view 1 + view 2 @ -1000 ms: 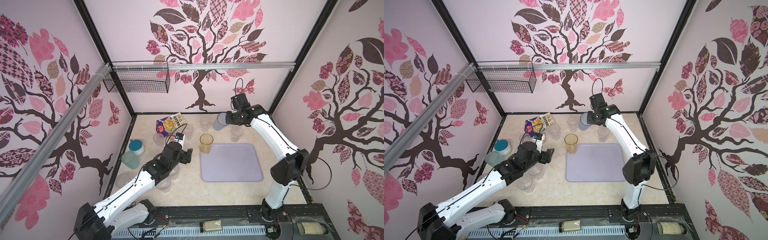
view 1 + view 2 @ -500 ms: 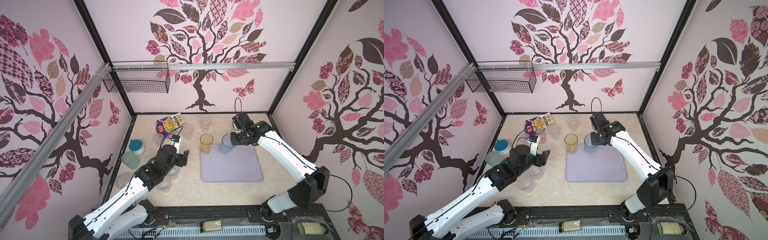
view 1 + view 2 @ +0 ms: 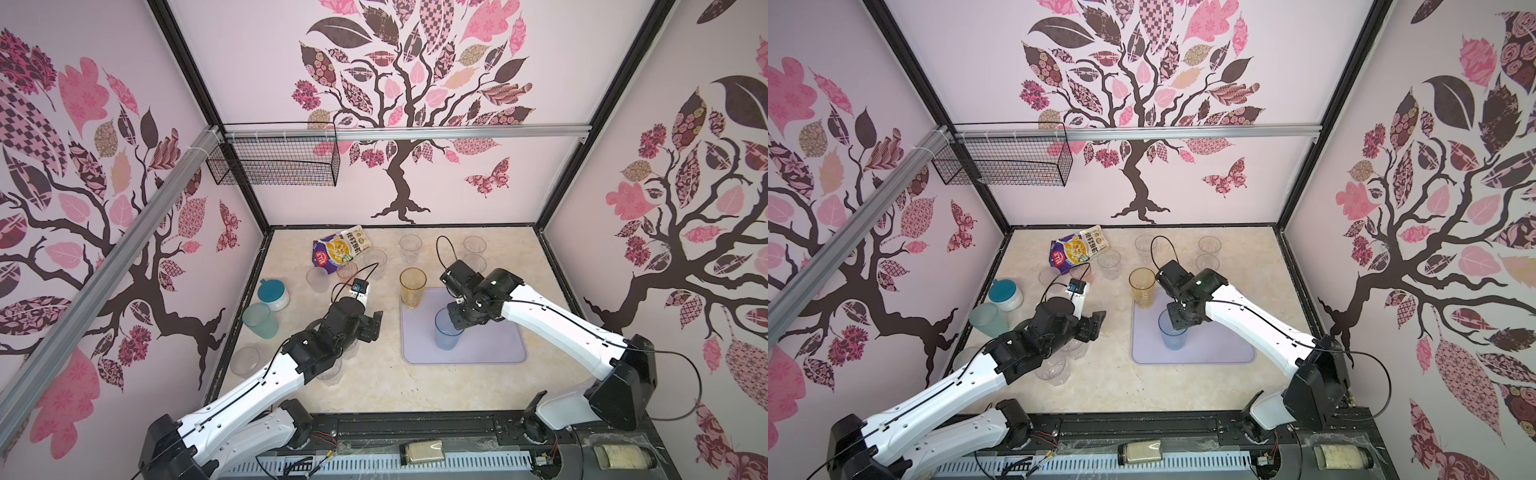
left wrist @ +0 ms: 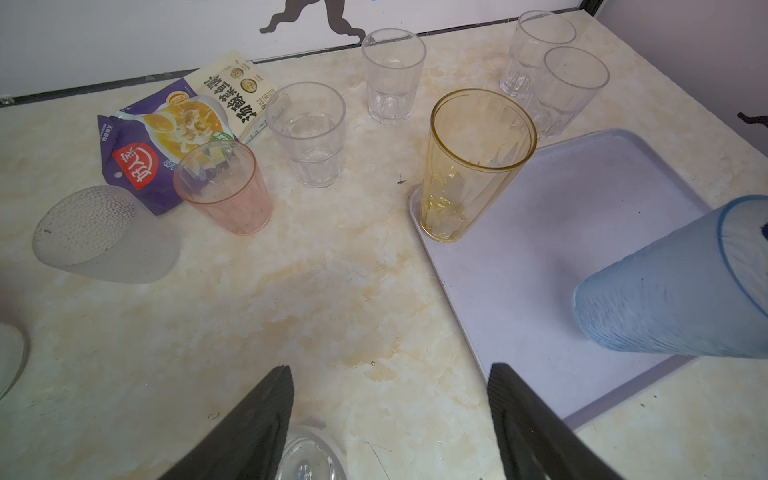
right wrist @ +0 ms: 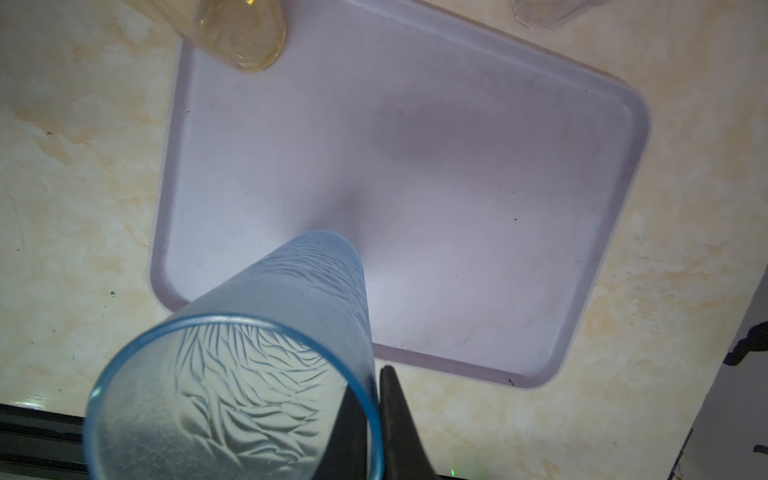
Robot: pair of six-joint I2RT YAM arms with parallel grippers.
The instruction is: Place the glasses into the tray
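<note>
The pale-lavender tray (image 3: 490,345) (image 3: 1217,345) (image 5: 457,166) lies right of centre. A tall amber glass (image 3: 412,286) (image 4: 473,166) stands in its far left corner. My right gripper (image 3: 455,320) (image 5: 372,374) is shut on the rim of the tall blue glass (image 3: 446,334) (image 5: 257,332), one finger inside and one outside. The glass tilts over the tray's left half, its base at or just above the floor. My left gripper (image 3: 370,328) (image 4: 388,368) hangs open and empty left of the tray, over a clear glass (image 3: 330,370). Pink glass (image 4: 224,187) and clear glasses (image 4: 307,133) (image 4: 392,75) (image 4: 571,91) stand behind.
A snack packet (image 3: 340,249) lies at the back left. A white jar with a teal lid (image 3: 273,294) and a teal glass (image 3: 259,320) stand by the left wall, a clear glass (image 3: 245,360) in front of them. A wire basket (image 3: 274,160) hangs on the back wall.
My right arm has carried the blue glass from the back of the table forward and down onto the tray's left half. My left arm has drawn back slightly toward the front.
</note>
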